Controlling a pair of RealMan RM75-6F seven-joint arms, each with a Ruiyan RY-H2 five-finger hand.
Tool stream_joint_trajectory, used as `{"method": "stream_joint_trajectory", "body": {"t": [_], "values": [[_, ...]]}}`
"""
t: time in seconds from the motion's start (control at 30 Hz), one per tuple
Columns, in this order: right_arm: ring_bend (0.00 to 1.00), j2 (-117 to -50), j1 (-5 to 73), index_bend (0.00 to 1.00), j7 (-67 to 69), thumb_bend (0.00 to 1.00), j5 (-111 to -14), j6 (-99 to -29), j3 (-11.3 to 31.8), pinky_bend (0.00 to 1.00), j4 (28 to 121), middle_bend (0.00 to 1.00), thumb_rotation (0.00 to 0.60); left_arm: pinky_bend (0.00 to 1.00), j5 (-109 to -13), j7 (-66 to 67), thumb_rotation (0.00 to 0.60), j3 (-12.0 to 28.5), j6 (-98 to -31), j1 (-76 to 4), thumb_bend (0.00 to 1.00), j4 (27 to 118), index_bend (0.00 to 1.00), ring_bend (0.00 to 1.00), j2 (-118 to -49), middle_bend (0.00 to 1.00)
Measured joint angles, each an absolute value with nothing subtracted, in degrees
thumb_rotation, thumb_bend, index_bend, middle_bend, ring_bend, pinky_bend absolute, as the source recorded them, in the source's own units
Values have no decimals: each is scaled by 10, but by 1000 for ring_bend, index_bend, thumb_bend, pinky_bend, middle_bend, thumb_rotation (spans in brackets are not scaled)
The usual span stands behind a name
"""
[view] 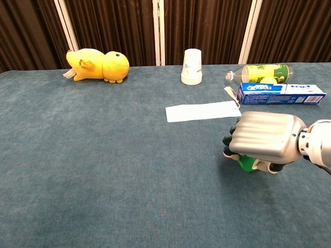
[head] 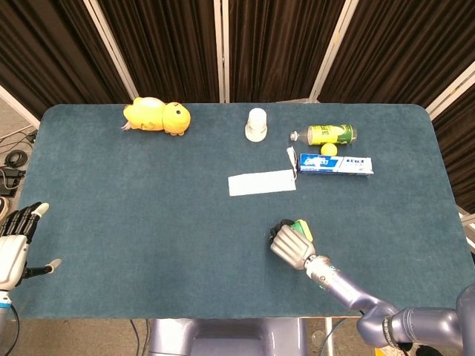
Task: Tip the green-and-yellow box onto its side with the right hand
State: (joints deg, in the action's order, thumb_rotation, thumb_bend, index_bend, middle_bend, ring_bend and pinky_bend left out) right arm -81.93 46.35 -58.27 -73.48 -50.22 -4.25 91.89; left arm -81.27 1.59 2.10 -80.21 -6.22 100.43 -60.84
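Observation:
The green-and-yellow box [head: 300, 226] stands on the blue table near the front, right of centre, and is mostly hidden under my right hand [head: 289, 245]. In the chest view only a green strip of the box [view: 246, 164] shows below the right hand [view: 265, 138]. The hand's back faces the cameras, its dark fingers [view: 228, 140] curl down around the box's left side, and its thumb lies against the near side. I cannot tell whether the box is upright or tilted. My left hand [head: 14, 245] hovers off the table's front-left edge, fingers apart and holding nothing.
A white flat card [head: 261, 182] lies just beyond the box. Farther back are a toothpaste carton [head: 335, 164], a lying green bottle [head: 330, 134], a small yellow ball [head: 328, 149], an upturned white cup [head: 256, 124] and a yellow plush duck [head: 156, 116].

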Motion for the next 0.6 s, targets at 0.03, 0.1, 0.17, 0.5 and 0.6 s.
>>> {"method": "stream_joint_trajectory", "body": {"t": [0.03,0.1,0.17,0.5,0.6], "values": [[389,-819,463,461,-572,558,-743,-505,-42,589,918,528,600,0,-813,16,600,21,-802,-62,0,1004,0,0,-609,0],[395,-817,460,463,-540,561,-763,-515,-40,591,915,533,600,0,-813,16,600,21,-803,-62,0,1005,0,0,-609,0],[397,-816,457,464,-501,563,-781,-527,-37,591,912,534,600,0,-814,16,600,20,-803,-62,0,1005,0,0,-609,0],[397,-813,429,461,-244,584,-833,-595,-8,572,900,522,600,0,-815,19,600,20,-807,-61,0,1006,0,0,-609,0],[397,-818,417,459,-154,583,-836,-611,-1,539,892,521,600,0,-817,18,600,20,-807,-61,0,1006,0,0,-609,0]]}}
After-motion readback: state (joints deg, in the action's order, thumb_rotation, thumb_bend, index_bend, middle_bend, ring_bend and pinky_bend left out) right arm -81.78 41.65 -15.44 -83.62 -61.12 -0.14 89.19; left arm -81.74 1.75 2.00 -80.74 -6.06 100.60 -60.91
